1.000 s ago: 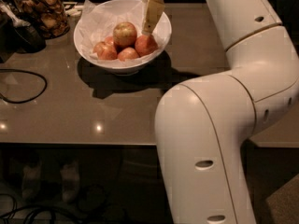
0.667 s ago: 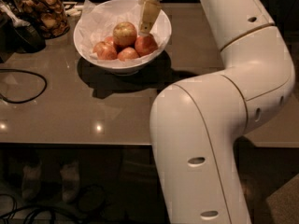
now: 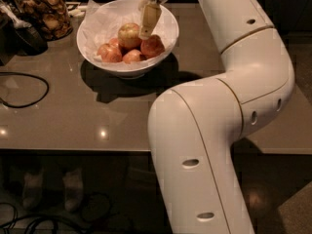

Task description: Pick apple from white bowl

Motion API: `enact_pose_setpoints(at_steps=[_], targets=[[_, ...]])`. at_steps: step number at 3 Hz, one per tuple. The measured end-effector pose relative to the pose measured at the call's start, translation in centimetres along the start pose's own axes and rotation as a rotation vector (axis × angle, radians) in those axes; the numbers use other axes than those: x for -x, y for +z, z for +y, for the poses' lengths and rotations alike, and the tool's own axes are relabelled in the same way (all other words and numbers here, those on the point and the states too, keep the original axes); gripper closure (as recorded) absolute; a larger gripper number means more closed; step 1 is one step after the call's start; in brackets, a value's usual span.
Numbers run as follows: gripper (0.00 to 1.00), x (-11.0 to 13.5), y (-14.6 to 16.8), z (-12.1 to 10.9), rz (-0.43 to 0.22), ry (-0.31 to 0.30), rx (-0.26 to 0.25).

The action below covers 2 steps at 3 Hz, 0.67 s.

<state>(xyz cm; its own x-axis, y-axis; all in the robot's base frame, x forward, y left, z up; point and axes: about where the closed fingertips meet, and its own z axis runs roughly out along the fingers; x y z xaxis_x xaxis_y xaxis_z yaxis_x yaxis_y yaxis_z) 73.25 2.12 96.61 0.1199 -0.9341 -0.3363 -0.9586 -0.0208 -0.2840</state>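
Observation:
The white bowl (image 3: 163, 38), lined with crinkled white paper, stands at the back of the grey table. In it the pale golden apple (image 3: 128, 35) sits on top of several redder apples (image 3: 152, 46). My gripper (image 3: 146, 28) hangs over the bowl from above, its cream fingers (image 3: 148, 19) pointing down just to the right of the golden apple, touching or nearly touching its side, above a red apple.
A glass jar of brown snacks (image 3: 44, 11) stands at the back left beside dark objects (image 3: 22, 35). A black cable (image 3: 29, 94) loops on the table's left. My large white arm (image 3: 209, 130) fills the right foreground over the table's front edge (image 3: 73, 150).
The gripper has moved a little left and down inside the bowl, closer to the golden apple. The view has not shifted, and the bowl sits in the same place in the frame.

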Motion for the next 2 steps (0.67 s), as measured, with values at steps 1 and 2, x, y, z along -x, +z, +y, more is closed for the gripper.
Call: enact_pose_setpoints(at_steps=[1, 2], targets=[[0.32, 0.35, 0.96, -0.06, -0.003, -0.01, 0.014], [0.32, 0.8, 1.92, -0.05, -0.005, -0.02, 0.028]])
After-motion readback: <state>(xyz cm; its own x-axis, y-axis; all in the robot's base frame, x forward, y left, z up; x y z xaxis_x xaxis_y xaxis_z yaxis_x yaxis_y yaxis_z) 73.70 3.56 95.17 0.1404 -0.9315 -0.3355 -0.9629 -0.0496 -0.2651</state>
